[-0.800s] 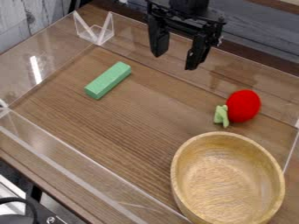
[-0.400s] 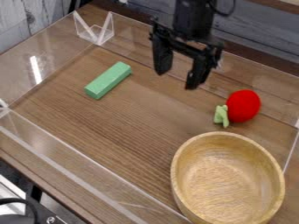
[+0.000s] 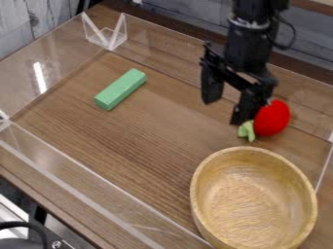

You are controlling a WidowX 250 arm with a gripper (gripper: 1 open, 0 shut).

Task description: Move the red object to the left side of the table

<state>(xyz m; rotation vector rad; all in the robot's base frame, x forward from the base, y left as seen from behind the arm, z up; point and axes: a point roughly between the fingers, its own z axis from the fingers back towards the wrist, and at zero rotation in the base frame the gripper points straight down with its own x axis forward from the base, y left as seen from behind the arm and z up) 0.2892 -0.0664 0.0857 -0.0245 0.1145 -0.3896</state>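
Note:
The red object (image 3: 275, 118), a small round toy fruit with a light-green leafy piece (image 3: 246, 129), lies on the right side of the brown wood-grain table (image 3: 143, 136). My gripper (image 3: 232, 100) hangs open just left of it, its black fingers (image 3: 209, 88) pointing down. One finger stands close beside the fruit and partly in front of its left edge. Nothing sits between the fingers.
A green rectangular block (image 3: 120, 88) lies at the centre left. A wooden bowl (image 3: 254, 202) fills the near right corner. Low clear acrylic walls (image 3: 78, 170) edge the table, and a clear stand (image 3: 104, 34) sits at the back left.
The gripper has travelled right and toward the front, from the back centre of the table to a spot beside the red object. It stayed open. Nothing else moved.

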